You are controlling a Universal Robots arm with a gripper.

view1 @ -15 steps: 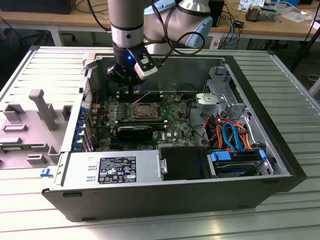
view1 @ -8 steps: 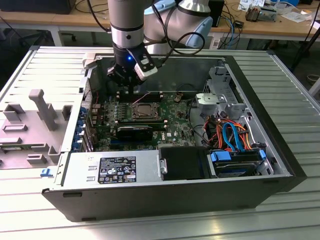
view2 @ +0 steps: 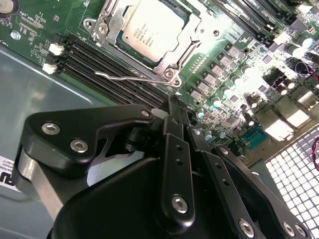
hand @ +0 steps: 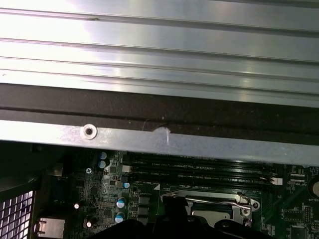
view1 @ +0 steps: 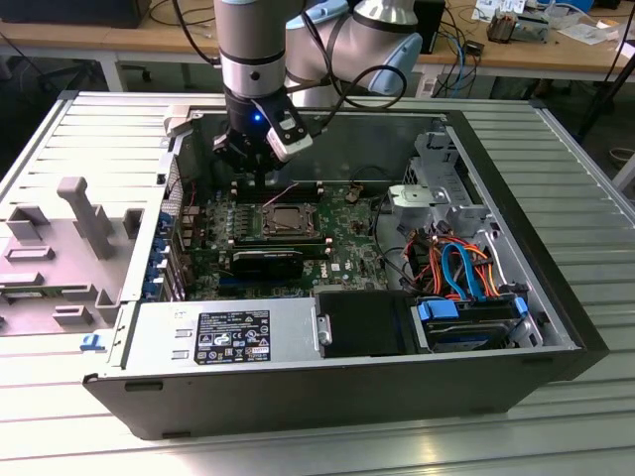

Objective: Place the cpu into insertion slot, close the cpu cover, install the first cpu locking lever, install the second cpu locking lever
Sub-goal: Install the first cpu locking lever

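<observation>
The cpu (view2: 154, 31), a square chip with a dull silver top, lies flat in the insertion slot (view1: 288, 219) on the green board. The cpu cover (view2: 113, 24) is down around the chip as a silver frame. One thin wire locking lever (view2: 130, 77) stands raised from the socket's corner, slanting out over the memory slots; it is not latched. In the first wrist view another lever (hand: 212, 201) crosses the socket's edge. My gripper (view2: 173, 103) hovers just off the socket's corner, fingers shut with nothing between them. In the exterior view the gripper (view1: 260, 174) hangs behind the socket.
Black memory slots (view2: 102, 60) flank the socket, with rows of capacitors (view2: 234, 69) on its other side. A black graphics card (view1: 268, 263), the power supply (view1: 228, 332) and a cable bundle (view1: 456, 263) crowd the case. The case wall (hand: 159, 139) stands close behind.
</observation>
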